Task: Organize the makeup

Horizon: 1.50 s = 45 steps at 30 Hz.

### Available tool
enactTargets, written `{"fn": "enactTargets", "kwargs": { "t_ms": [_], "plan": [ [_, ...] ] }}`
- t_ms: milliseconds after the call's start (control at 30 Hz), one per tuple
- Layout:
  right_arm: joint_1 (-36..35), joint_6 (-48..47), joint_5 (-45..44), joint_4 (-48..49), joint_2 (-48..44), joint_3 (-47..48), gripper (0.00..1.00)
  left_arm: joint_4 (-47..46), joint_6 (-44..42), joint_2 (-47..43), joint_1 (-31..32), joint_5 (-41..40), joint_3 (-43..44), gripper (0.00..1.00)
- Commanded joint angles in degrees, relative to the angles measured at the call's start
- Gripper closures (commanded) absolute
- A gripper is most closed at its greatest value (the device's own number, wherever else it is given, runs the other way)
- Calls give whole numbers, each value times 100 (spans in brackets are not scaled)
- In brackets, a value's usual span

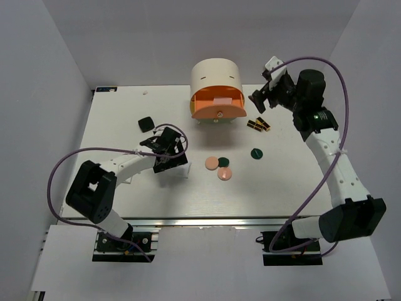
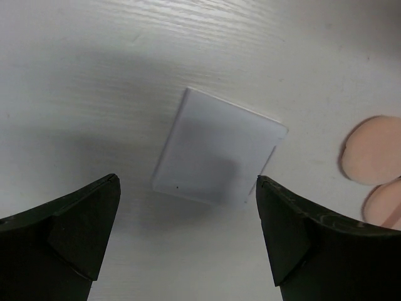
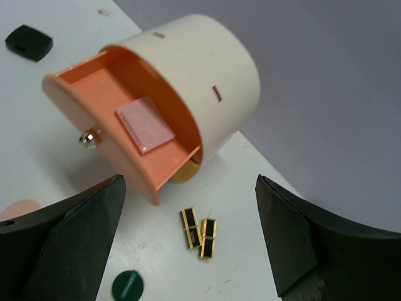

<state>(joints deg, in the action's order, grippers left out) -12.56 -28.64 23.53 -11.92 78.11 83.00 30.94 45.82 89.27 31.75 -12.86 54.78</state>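
A white square compact (image 2: 219, 147) lies flat on the table. My left gripper (image 2: 188, 182) hovers just above it, open, with one finger on each side; in the top view this gripper (image 1: 170, 149) covers the compact. My right gripper (image 3: 191, 179) is open and empty, raised beside the cabinet (image 1: 263, 95). Below it lie two black-and-gold lipstick tubes (image 3: 199, 232) and a dark green disc (image 3: 127, 286). A pink square compact (image 3: 144, 123) rests in the open orange drawer (image 3: 75, 94). Two pink discs (image 1: 212, 163) and another green disc (image 1: 223, 162) lie mid-table. A black compact (image 1: 146, 123) lies far left.
The cream cylindrical cabinet (image 1: 216, 78) stands at the back centre, its orange drawer (image 1: 218, 111) pulled out toward me, with a yellow drawer (image 3: 188, 169) beneath it. Grey walls enclose the table on the left, back and right.
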Motion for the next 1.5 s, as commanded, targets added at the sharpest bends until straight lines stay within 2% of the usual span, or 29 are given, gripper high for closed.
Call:
{"fn": "enactTargets", "kwargs": {
  "t_ms": [0,133,333,733,867,967,1000,1200,1367,1467],
  "plan": [
    [86,368,-6,208,-277,-635,11,44,-1074,142,173,-15,348,2],
    [262,500,82,190,-533,-1118,11,-202,-1768,318,270,293,393,2],
    [394,597,196,164,-612,-1199,11,-351,-2261,643,490,249,366,2],
    [429,852,345,164,-674,-1348,11,-721,-2526,1083,710,188,401,2],
    [447,852,354,164,-726,-1392,11,-668,-2447,1232,710,-172,410,3],
    [473,860,354,164,-753,-1410,11,-677,-2341,1285,710,-480,393,12],
    [482,860,363,155,-753,-1410,11,-659,-2271,1338,710,-559,410,19],
    [535,852,380,138,-797,-1392,11,-765,-2122,1303,710,-762,366,46],
    [579,878,380,138,-841,-1366,11,-712,-1928,654,719,-630,532,67],
    [631,930,320,146,-867,-1339,16,-694,-1551,-162,719,-612,673,72]
  ]
}}
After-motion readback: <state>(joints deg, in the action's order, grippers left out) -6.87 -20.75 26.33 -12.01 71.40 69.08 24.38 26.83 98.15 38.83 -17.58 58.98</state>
